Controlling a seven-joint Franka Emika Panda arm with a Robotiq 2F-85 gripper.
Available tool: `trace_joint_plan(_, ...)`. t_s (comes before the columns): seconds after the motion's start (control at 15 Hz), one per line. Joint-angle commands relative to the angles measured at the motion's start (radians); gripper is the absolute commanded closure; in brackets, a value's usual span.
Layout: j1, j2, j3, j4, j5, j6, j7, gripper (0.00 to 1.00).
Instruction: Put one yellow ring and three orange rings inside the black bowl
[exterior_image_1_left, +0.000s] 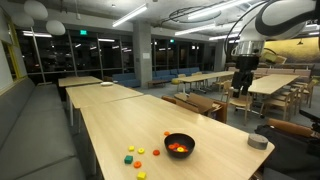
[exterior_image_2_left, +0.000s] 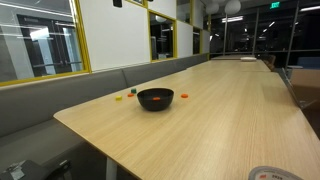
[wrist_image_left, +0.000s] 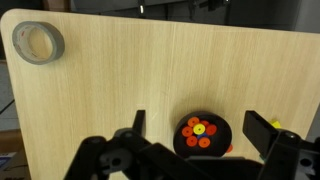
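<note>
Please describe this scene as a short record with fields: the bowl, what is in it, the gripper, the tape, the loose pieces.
bowl: black bowl on the wooden table
contents: orange rings around one yellow ring
gripper: gripper open, empty, raised over the table
tape: grey tape roll near a table corner, apart from the bowl
loose pieces: small coloured pieces on the table beside the bowl

Rings (wrist_image_left: 198, 134) lie in the bowl (wrist_image_left: 181, 143) on the table (wrist_image_left: 150, 70)

One black bowl (wrist_image_left: 223, 128), one tape roll (wrist_image_left: 20, 44)
</note>
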Motion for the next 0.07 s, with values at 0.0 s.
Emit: trace_joint_plan(0.0,-0.002,0.004,0.001,0.003,0.001,-0.003,-0.001,0.00)
